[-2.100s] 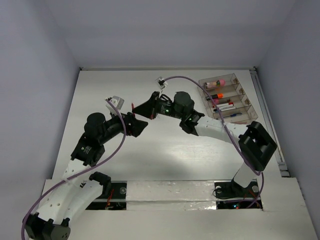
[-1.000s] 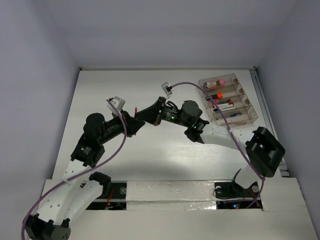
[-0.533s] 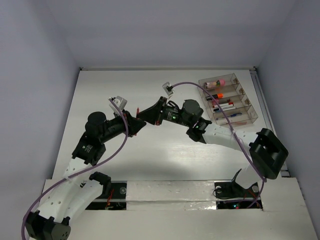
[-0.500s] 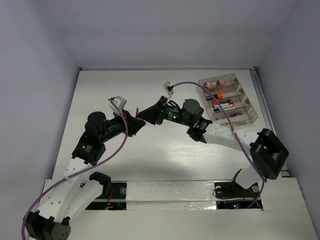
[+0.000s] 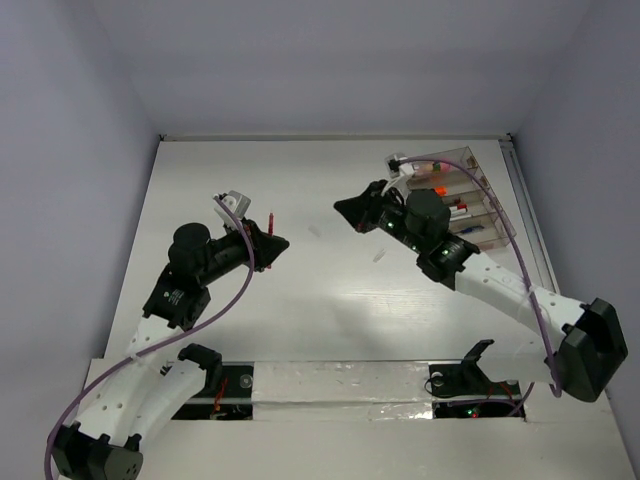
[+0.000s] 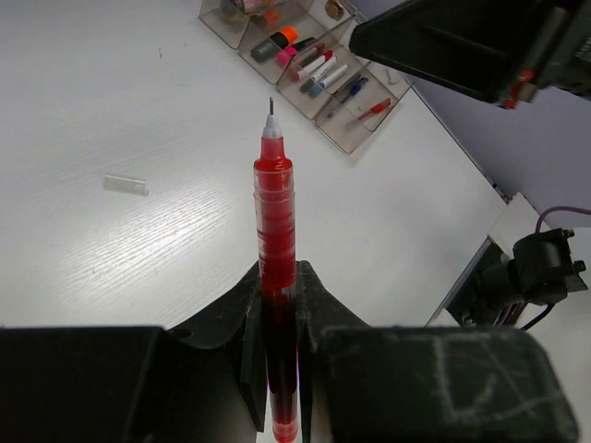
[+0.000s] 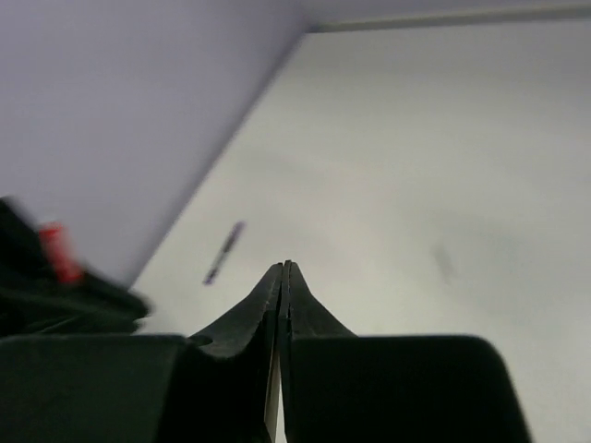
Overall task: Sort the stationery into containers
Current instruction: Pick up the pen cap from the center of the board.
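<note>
My left gripper [image 5: 268, 243] [image 6: 277, 273] is shut on a thin red pen [image 5: 271, 220] [image 6: 275, 198], which stands upright with its bare tip pointing up. My right gripper [image 5: 340, 208] [image 7: 283, 268] hovers to its right, apart from it, jaws pressed together with nothing visible between them. The clear organiser [image 5: 492, 218] [image 6: 343, 129] sits at the far right, partly behind the right arm. It holds highlighters and pens, among them an orange-capped one [image 6: 282, 39] and a red pen [image 6: 374, 111].
Two small pale pieces [image 5: 315, 232] [image 5: 380, 255] lie on the white table [image 5: 300, 310] between the grippers. A short clear piece [image 6: 125, 185] lies in the left wrist view. A blurred thin dark streak [image 7: 224, 251] shows in the right wrist view; I cannot tell what it is.
The right gripper was up against the red pen in the left gripper; it has pulled away to the right, toward the organiser, and is shut. The left gripper keeps the pen.
</note>
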Tool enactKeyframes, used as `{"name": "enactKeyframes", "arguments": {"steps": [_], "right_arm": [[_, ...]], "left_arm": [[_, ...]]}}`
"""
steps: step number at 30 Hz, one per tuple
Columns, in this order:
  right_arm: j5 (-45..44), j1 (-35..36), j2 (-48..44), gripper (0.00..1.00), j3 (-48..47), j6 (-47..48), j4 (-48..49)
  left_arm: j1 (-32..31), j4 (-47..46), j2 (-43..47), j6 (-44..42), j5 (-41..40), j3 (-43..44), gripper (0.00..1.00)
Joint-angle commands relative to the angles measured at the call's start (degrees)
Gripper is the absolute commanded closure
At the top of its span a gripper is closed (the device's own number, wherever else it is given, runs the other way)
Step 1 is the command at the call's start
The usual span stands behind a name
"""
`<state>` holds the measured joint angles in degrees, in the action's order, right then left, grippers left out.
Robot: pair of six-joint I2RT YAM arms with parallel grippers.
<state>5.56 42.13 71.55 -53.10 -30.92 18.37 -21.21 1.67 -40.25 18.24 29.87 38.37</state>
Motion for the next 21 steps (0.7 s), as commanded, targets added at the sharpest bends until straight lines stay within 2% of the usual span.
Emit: {"name": "enactKeyframes", "arguments": {"steps": [1,2,3,5,6,10,11,21], "right_arm": [[-16.3,-4.3,-0.8,0.97,1.7,1.7,-18.9],[-20.5,-5.5,-0.1,0.98,1.1,1.5,-26.5],[-22.9,-5.5,0.6,0.98,0.7,1.6,-29.2],[-28.0,-5.5,3.6,0.89,0.5,1.7,-34.9],[-29.5,-5.5,4.6,0.76,0.4,1.4,-35.8],[-31.7,-6.6,10.5,0.48,-0.1,0.1,-36.6],[-32.0,-6.6,12.6,0.45,-0.2,-0.1,-36.2],[-29.1,-9.1,21.3,0.43,-2.2,-5.5,-33.9]], "left_arm": [[0.3,-2.3,1.1,-0.6,0.2,0.9,1.00],[0.3,-2.3,1.2,-0.7,0.1,0.9,1.00],[0.3,-2.3,1.4,-0.7,0.2,1.0,1.00],[-0.8,-2.1,1.7,-0.9,0.0,1.1,1.00],[-0.8,-1.9,1.8,-1.0,-0.6,1.2,1.00],[-1.9,-1.8,2.5,-1.5,-1.7,1.4,1.00],[-1.9,-1.8,2.6,-1.6,-1.8,1.4,1.00],[-3.6,0.1,4.7,-2.1,-3.9,1.6,1.00]]}}
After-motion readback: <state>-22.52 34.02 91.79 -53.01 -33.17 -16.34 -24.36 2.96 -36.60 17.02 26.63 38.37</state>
